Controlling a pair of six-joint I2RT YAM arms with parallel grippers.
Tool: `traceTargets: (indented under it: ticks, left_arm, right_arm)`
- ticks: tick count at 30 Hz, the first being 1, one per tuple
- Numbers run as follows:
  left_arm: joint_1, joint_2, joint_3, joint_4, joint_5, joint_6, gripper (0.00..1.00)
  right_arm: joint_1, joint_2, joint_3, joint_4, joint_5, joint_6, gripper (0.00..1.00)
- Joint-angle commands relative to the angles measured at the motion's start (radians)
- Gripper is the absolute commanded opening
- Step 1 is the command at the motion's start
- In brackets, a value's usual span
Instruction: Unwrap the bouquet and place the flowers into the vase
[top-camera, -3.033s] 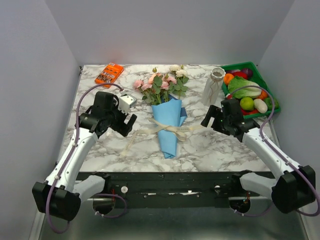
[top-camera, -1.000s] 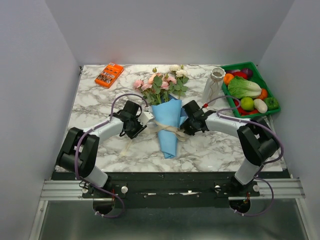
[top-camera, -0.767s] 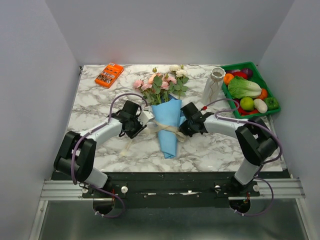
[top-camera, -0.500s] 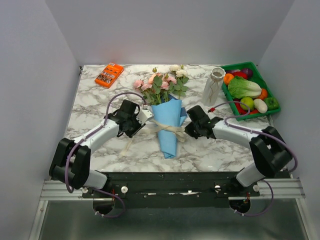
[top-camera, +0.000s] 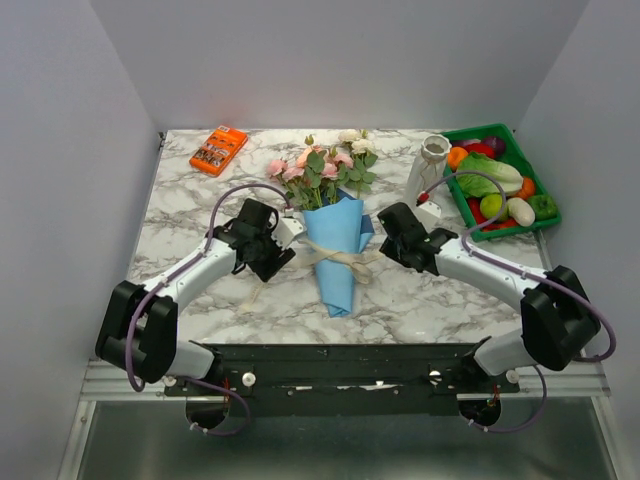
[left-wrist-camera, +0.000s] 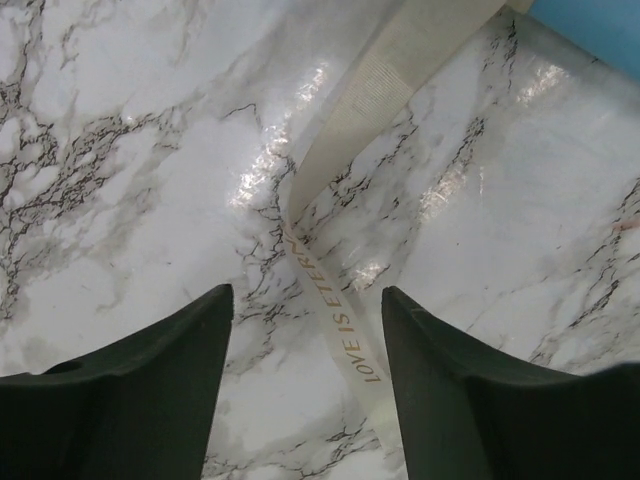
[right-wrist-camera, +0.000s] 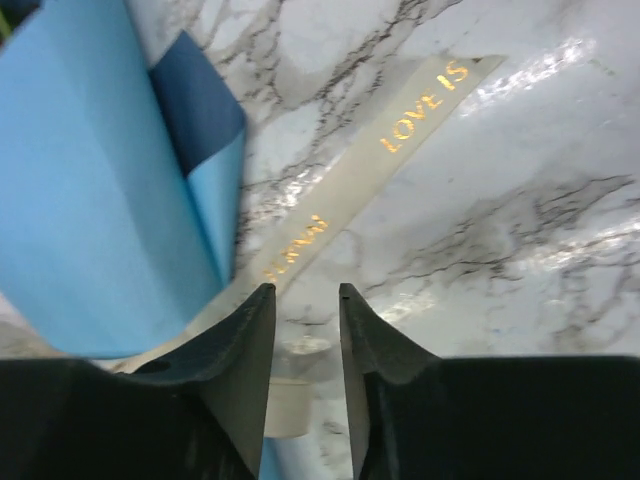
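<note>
At the centre of the overhead frame, the bouquet lies flat with its ribbon tied; the vase stands at upper right. The left gripper has its fingers wide apart astride one ribbon tail. The right gripper is narrowly parted over the other tail (neither grips). Lower each onto its tail, clamp, then draw outward evenly to release the knot.

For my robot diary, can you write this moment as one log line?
bouquet: wrapped, ribbon tied | left end effector: open, over ribbon tail | right end effector: open, over ribbon tail | vase: no flowers
</note>
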Motion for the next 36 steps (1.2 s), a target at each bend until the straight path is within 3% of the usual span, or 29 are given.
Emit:
traceTargets:
  ticks: [1, 5, 11, 14, 15, 18, 25, 32, 36]
  left_arm:
    - [-0.007, 0.028, 0.026, 0.005, 0.026, 0.001, 0.75]
    - [-0.007, 0.063, 0.025, 0.023, 0.016, 0.004, 0.76]
    - [-0.007, 0.103, 0.011, 0.05, 0.012, 0.007, 0.72]
    - [-0.007, 0.13, 0.011, 0.062, 0.006, 0.013, 0.6]
    - [-0.007, 0.138, 0.011, 0.065, 0.003, 0.015, 0.49]
    - [-0.007, 0.155, 0.014, 0.083, -0.005, 0.018, 0.29]
    - [-0.007, 0.175, 0.033, 0.1, -0.016, 0.015, 0.02]
    - [-0.005, 0.163, 0.056, 0.109, -0.077, -0.025, 0.0]
    - [-0.005, 0.166, 0.076, 0.116, -0.143, -0.047, 0.0]
  right_arm:
    - [0.019, -0.009, -0.036, -0.11, 0.101, -0.159, 0.49]
    - [0.047, -0.035, -0.095, -0.016, 0.097, -0.226, 0.56]
    - [0.162, 0.106, -0.038, -0.001, 0.224, -0.289, 0.56]
    - [0.197, 0.163, -0.026, 0.01, 0.241, -0.288, 0.56]
    - [0.2, 0.169, -0.034, 0.03, 0.235, -0.288, 0.56]
    - [0.199, 0.158, -0.078, 0.117, 0.217, -0.309, 0.56]
    - [0.202, 0.158, -0.127, 0.277, 0.214, -0.416, 0.55]
    - [0.214, 0.178, -0.112, 0.347, 0.249, -0.515, 0.54]
    - [0.271, -0.021, -0.225, 0.473, 0.195, -0.593, 0.54]
